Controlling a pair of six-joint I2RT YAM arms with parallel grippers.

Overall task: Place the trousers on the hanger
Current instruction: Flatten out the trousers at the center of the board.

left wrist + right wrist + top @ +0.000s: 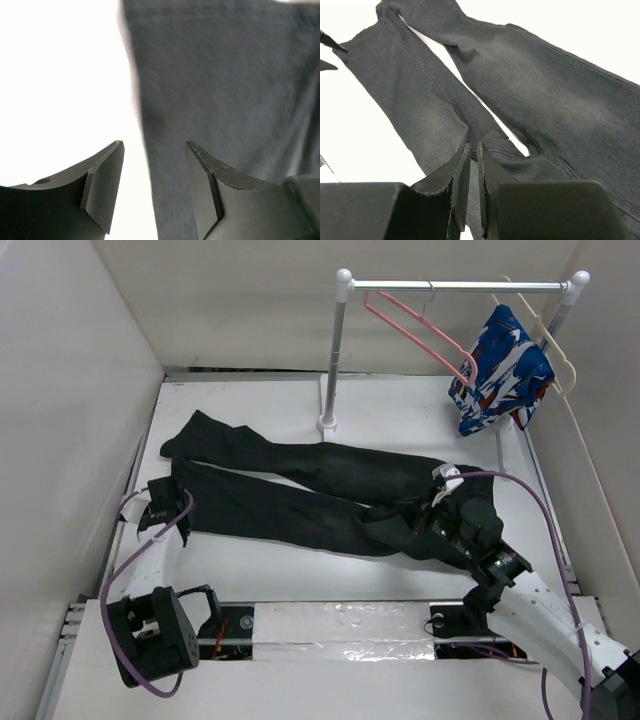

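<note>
Lying flat on the white table (250, 575), the long black fabric trousers (330, 490) are spread legs-left, waist-right, presumably so both ends can be gripped; the thin pink triangular wire hanger (420, 320) is hung on the metal rail (450, 285) at the back, well apart. The left gripper (152, 150) is held w/ jaws apart astride a leg edge nr the cuff, prob. ready for closing, while the right gripper (471, 147) is pinched shut on a raised fold by the crotch.

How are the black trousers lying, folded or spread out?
Spread out: the trousers lie flat on the table, both legs stretched leftward, side by side.
</note>
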